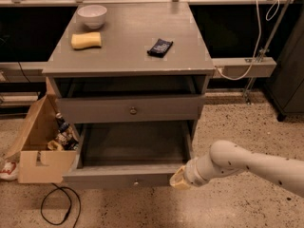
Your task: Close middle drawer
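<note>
A grey cabinet [128,56] stands in the middle of the camera view. Its top drawer [109,109] has a flat front with a small round knob [133,110], and that front stands slightly forward of the cabinet frame. Below it the middle drawer [118,175] is pulled far out, and its inside looks empty. My gripper [178,179], on a white arm [237,164] coming in from the right, sits at the right front corner of the middle drawer. It is at the middle drawer's front.
On the cabinet top are a white bowl [92,15], a yellow sponge [86,40] and a dark packet [160,47]. An open cardboard box [38,146] with items stands on the floor to the left, with a black cable [59,205] in front. A shelf rail [247,66] runs to the right.
</note>
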`<action>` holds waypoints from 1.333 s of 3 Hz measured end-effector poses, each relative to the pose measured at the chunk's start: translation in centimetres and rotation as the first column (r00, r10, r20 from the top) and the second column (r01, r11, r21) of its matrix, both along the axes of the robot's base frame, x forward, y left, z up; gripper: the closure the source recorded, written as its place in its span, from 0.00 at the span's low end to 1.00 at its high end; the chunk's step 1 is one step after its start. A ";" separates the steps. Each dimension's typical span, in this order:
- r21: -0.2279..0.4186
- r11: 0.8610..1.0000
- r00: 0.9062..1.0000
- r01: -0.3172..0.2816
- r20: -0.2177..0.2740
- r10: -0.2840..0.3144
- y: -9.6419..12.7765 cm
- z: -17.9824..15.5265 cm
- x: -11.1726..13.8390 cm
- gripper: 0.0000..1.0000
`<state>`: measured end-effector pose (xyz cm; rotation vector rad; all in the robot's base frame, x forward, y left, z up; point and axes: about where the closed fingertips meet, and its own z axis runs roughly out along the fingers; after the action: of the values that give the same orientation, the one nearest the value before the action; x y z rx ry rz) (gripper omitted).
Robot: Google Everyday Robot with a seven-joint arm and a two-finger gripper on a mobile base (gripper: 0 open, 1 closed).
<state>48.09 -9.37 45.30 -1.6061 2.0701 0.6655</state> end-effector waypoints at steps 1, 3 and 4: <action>0.011 0.998 0.995 -0.056 0.078 0.055 0.1 -3.3 1.8 1.00; 0.020 0.996 0.964 -0.089 0.254 0.081 1.3 -5.9 4.9 1.00; 0.042 0.999 0.920 -0.018 0.392 0.000 2.2 -5.8 7.0 1.00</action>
<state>55.13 -7.13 39.51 -1.5733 1.7429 0.3512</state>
